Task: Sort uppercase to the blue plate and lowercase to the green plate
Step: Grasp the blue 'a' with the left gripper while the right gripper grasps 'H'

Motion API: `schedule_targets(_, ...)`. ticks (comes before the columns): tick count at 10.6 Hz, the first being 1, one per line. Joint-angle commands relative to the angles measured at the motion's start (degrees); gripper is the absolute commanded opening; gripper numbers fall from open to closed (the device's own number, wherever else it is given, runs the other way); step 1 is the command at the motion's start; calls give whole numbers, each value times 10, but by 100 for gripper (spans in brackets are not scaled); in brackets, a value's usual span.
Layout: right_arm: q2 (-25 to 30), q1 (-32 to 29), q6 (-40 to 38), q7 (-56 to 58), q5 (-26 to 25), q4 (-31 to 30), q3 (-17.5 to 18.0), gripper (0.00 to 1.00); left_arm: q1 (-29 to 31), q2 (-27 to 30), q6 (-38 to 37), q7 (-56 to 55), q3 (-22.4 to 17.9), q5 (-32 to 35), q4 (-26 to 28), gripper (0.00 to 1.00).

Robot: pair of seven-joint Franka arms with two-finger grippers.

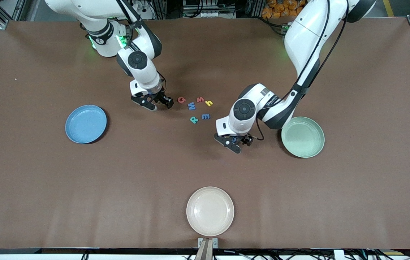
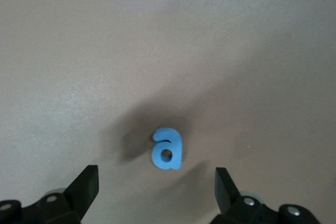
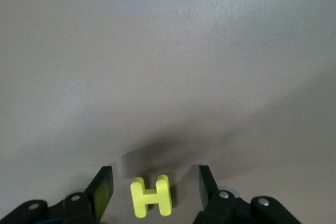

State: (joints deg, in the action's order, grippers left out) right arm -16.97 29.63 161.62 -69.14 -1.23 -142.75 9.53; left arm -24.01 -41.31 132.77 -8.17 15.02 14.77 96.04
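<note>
Straddling the yellow H [image 3: 151, 196] beside the letter cluster [image 1: 196, 108], the right gripper [image 1: 153, 103] stands spread, the left gripper [image 1: 234, 141] likewise over the small blue letter [image 2: 167, 149] near that cluster; each should centre before pinching.

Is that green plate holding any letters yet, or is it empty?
Empty. The green plate shows only its bare pale inside in the front view, and the letters lie on the table beside it, toward the middle.
</note>
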Motion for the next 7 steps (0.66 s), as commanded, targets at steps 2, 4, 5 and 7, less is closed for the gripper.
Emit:
schedule_targets(2, -10, -9, 6, -48, -1, 1, 22, 72, -2, -11, 26, -30, -1, 30, -2, 91)
schedule_targets(4, -10, -14, 5, -50, -1, 3, 35, 72, -3, -17, 29, -33, -1, 31, -3, 87)
schedule_targets(5, -10, -14, 4, -50, -1, 4, 37, 72, -3, -18, 42, -46, -1, 32, -2, 87)
schedule_targets(7, -16, -14, 4, -50, -1, 4, 41, 59, -3, -22, 50, -53, -1, 32, -2, 77)
